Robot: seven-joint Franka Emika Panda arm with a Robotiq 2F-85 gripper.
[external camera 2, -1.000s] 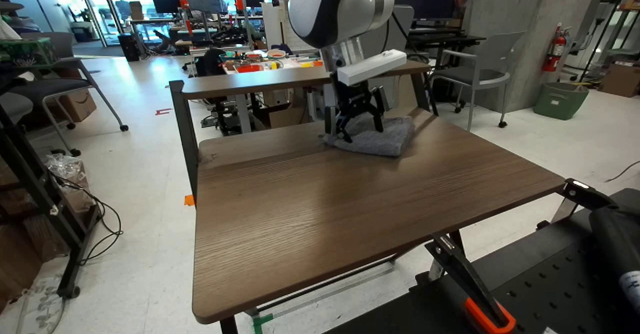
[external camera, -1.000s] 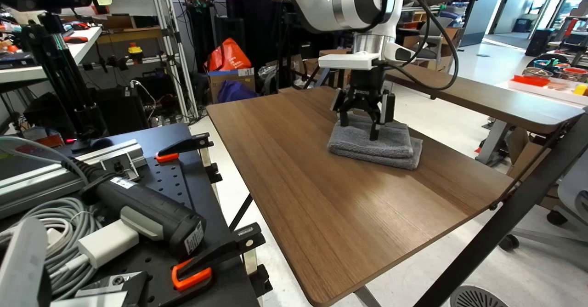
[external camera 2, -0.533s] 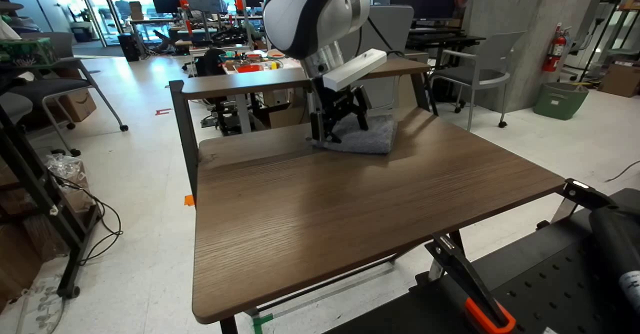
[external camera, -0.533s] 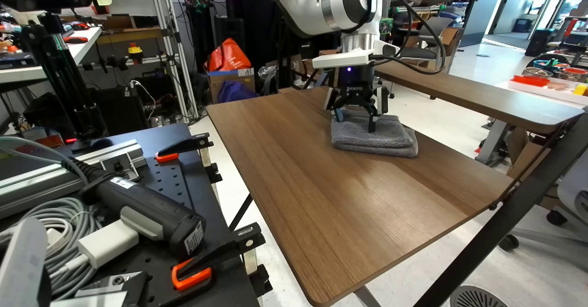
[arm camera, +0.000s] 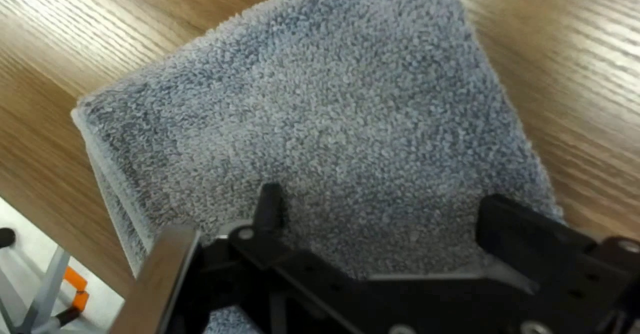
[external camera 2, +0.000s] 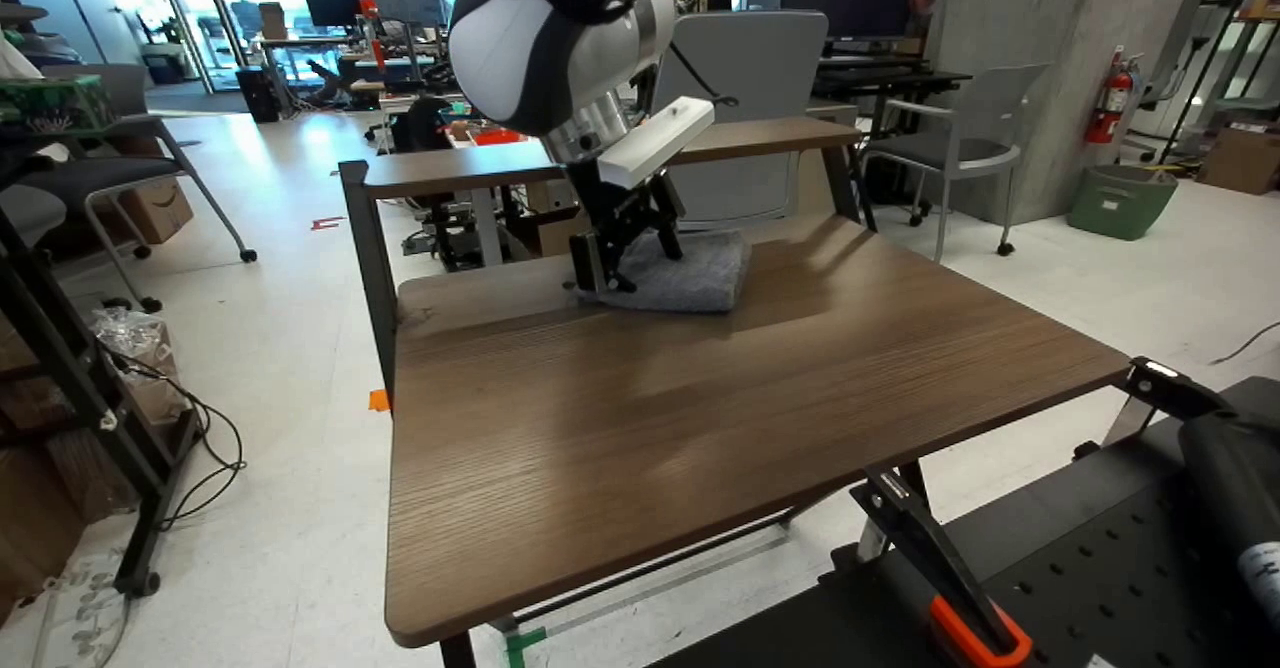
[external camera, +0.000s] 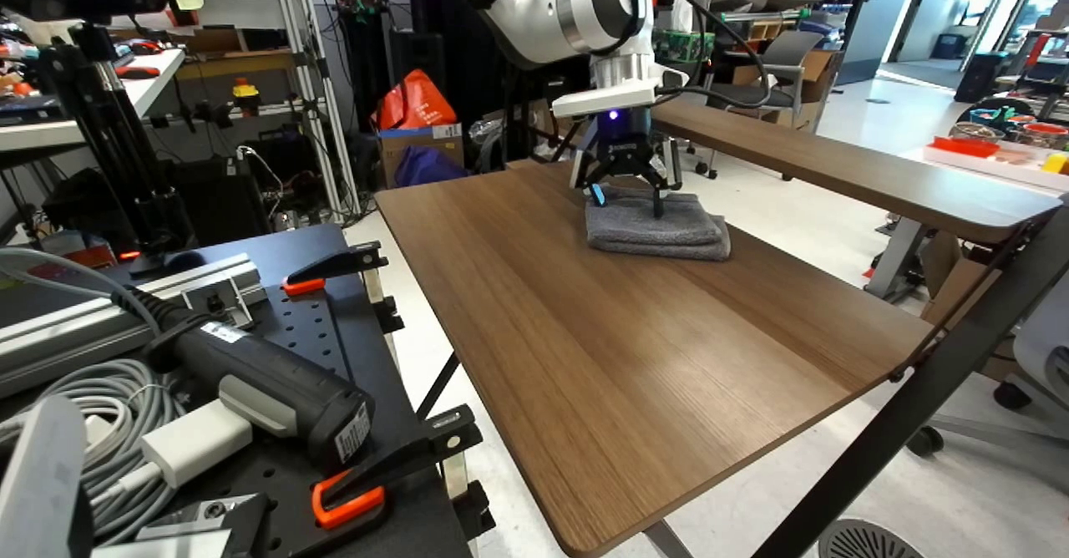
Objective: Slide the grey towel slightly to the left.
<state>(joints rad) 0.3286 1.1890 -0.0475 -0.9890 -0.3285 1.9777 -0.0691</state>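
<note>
The grey towel [external camera: 656,239] is a folded, thick, roughly rectangular cloth lying on the brown wooden tabletop [external camera: 618,374]. It also shows in an exterior view [external camera 2: 705,283] near the table's far side, and fills much of the wrist view [arm camera: 330,99]. My gripper [external camera: 628,202] points down over the towel, its fingers spread wide apart. Its fingertips appear to rest on the towel's top, seen also in an exterior view [external camera 2: 647,268]. In the wrist view my gripper [arm camera: 381,204] has both fingertips over the towel with flat cloth between them. The arm hides part of the towel.
A raised wooden shelf [external camera 2: 455,170] runs along one side of the table. A black workbench [external camera: 321,332] with orange-tipped clamps [external camera: 351,504] and a handheld black tool [external camera: 259,378] stands beside the opposite edge. A grey chair [external camera 2: 960,143] stands beyond.
My gripper and the towel have moved together: leftward in one exterior view, and up and slightly left in another. The fingers have stayed apart on the towel.
</note>
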